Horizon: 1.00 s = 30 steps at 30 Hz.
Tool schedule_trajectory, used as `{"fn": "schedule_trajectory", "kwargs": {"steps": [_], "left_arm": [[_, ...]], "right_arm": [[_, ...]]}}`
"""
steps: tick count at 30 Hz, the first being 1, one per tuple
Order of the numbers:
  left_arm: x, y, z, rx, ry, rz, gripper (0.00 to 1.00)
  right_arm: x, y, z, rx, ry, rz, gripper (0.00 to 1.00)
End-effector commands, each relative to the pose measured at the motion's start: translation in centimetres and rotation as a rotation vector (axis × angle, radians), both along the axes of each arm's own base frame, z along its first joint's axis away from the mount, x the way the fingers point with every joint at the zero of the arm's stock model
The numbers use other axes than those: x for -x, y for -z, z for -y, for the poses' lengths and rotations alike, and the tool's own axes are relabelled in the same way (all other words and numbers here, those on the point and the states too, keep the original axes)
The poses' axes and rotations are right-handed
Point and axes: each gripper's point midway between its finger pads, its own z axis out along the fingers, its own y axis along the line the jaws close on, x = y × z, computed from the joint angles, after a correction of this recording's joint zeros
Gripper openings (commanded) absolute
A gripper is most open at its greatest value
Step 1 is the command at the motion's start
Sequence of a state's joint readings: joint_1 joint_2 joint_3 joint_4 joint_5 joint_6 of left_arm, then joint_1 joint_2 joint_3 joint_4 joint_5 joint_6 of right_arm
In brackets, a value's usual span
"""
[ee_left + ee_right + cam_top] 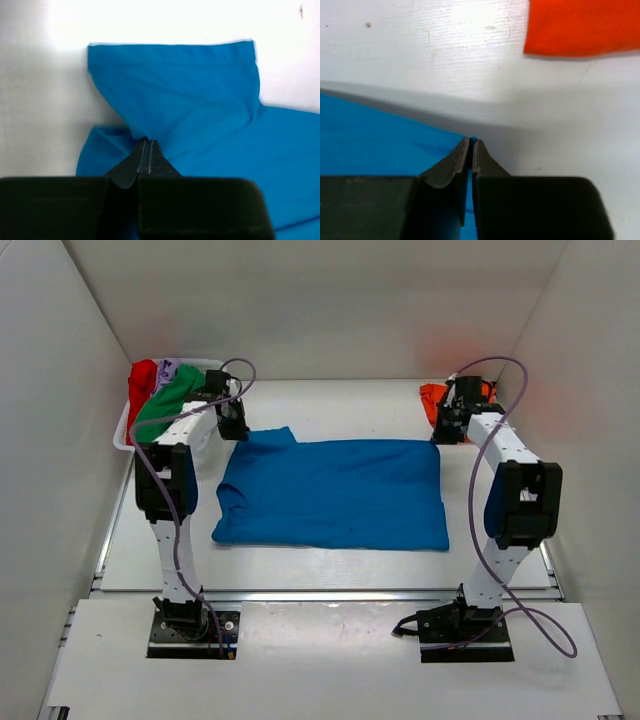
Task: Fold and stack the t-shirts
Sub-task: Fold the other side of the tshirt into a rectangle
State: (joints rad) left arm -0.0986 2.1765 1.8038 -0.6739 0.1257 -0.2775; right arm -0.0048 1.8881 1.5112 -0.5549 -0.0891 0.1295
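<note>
Blue t-shirt point(335, 495) is pinched at both far corners. The left gripper point(146, 142) is clamped on bunched cloth at the shirt's 10 o'clock corner, and the right gripper point(471, 141) is closed on the very edge at 2 o'clock. The rest is spread across the middle of the white table point(330, 565). An orange t-shirt point(580, 25) is seen just beyond the right gripper, at 1 o'clock. A green t-shirt point(165, 405), a red t-shirt point(142, 380) and a lilac t-shirt point(166, 367) are heaped in the white basket point(125, 430) at the table's 10 o'clock.
</note>
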Motion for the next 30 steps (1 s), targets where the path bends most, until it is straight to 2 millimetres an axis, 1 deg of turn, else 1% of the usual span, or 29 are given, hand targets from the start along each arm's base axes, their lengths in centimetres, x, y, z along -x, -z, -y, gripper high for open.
{"fn": "schedule_trajectory", "kwargs": {"steps": [1, 2, 3, 4, 5, 6, 7, 8, 9, 10, 12, 13, 15, 16, 17, 18, 19, 21, 22, 23, 25, 26, 27, 28, 29, 30], "left_arm": [[2.1, -4.0, -0.2, 0.025, 0.031, 0.083, 0.0], [3.3, -4.0, -0.1, 0.032, 0.041, 0.08, 0.0], [3.6, -4.1, -0.3, 0.04, 0.036, 0.09, 0.0], [4.8, -3.9, -0.3, 0.036, 0.033, 0.079, 0.0], [5.7, -3.6, -0.4, 0.034, 0.032, 0.073, 0.0], [6.9, -2.7, -0.5, 0.03, 0.032, 0.052, 0.0], [7.1, -3.2, -0.4, 0.031, 0.036, 0.073, 0.0], [8.0, -3.2, -0.6, 0.026, 0.033, 0.072, 0.0], [9.1, -2.3, -0.7, 0.03, 0.037, 0.048, 0.0], [9.2, -2.5, -0.9, 0.033, 0.03, 0.056, 0.0], [10.6, -2.0, -1.0, 0.037, 0.023, 0.05, 0.0], [11.3, -1.9, -1.1, 0.039, 0.019, 0.047, 0.0], [12.0, -1.7, -1.5, 0.029, 0.019, 0.048, 0.0], [12.2, -2.2, -1.5, 0.031, 0.013, 0.06, 0.0], [12.4, -2.0, -1.7, 0.027, 0.009, 0.056, 0.0], [13.0, -1.9, -1.8, 0.027, 0.009, 0.046, 0.0], [13.3, -1.8, -2.1, 0.026, 0.006, 0.046, 0.0], [14.0, -2.0, -2.2, 0.029, 0.006, 0.048, 0.0], [14.3, -2.2, -2.6, 0.027, -0.007, 0.055, 0.0], [14.6, -2.4, -2.5, 0.035, -0.005, 0.065, 0.0], [15.1, -2.5, -2.8, 0.037, -0.015, 0.071, 0.0], [15.7, -2.6, -2.6, 0.045, -0.016, 0.071, 0.0], [15.7, -2.7, -2.4, 0.046, -0.011, 0.075, 0.0], [16.5, -2.2, -2.4, 0.048, -0.01, 0.055, 0.0], [16.5, -2.5, -2.4, 0.043, -0.01, 0.072, 0.0], [16.7, -2.3, -2.3, 0.04, -0.009, 0.068, 0.0]], "right_arm": [[0.5, -1.3, 0.8, -0.047, -0.005, 0.075, 0.0], [1.0, -1.2, 0.4, -0.06, -0.02, 0.077, 0.0], [2.0, -0.7, 0.4, -0.068, -0.016, 0.06, 0.0], [2.1, -0.8, 0.3, -0.078, -0.023, 0.068, 0.0], [2.9, -0.6, 0.5, -0.085, -0.027, 0.067, 0.0], [3.4, -0.3, 0.2, -0.091, -0.035, 0.066, 0.0], [4.2, 0.0, 0.5, -0.102, -0.026, 0.054, 0.01], [4.3, 0.1, 0.3, -0.099, -0.035, 0.057, 0.0], [4.7, 0.2, 0.1, -0.104, -0.048, 0.065, 0.0], [5.3, 0.4, 0.0, -0.105, -0.046, 0.061, 0.0], [6.0, 0.7, -0.2, -0.108, -0.051, 0.06, 0.0], [6.5, 0.9, -0.6, -0.116, -0.06, 0.061, 0.0], [7.5, 1.4, -0.6, -0.121, -0.061, 0.051, 0.0], [7.9, 1.4, -0.7, -0.121, -0.064, 0.06, 0.0], [8.4, 1.6, -0.6, -0.118, -0.062, 0.059, 0.0], [8.5, 1.6, -0.5, -0.116, -0.06, 0.062, 0.0], [9.2, 2.3, -0.6, -0.117, -0.066, 0.047, 0.0], [9.6, 2.2, -0.2, -0.115, -0.057, 0.058, 0.0], [10.0, 2.2, -0.2, -0.115, -0.06, 0.06, 0.01], [10.2, 2.1, 0.2, -0.106, -0.048, 0.066, 0.0], [10.6, 2.1, 0.2, -0.117, -0.046, 0.072, 0.01], [10.6, 2.0, 0.5, -0.107, -0.04, 0.075, 0.0], [10.7, 2.0, 0.3, -0.101, -0.051, 0.077, 0.0], [10.9, 1.9, 0.5, -0.094, -0.049, 0.079, 0.0], [11.1, 2.1, 0.7, -0.086, -0.042, 0.074, 0.0], [11.2, 1.8, 0.5, -0.084, -0.052, 0.079, 0.0]]}}
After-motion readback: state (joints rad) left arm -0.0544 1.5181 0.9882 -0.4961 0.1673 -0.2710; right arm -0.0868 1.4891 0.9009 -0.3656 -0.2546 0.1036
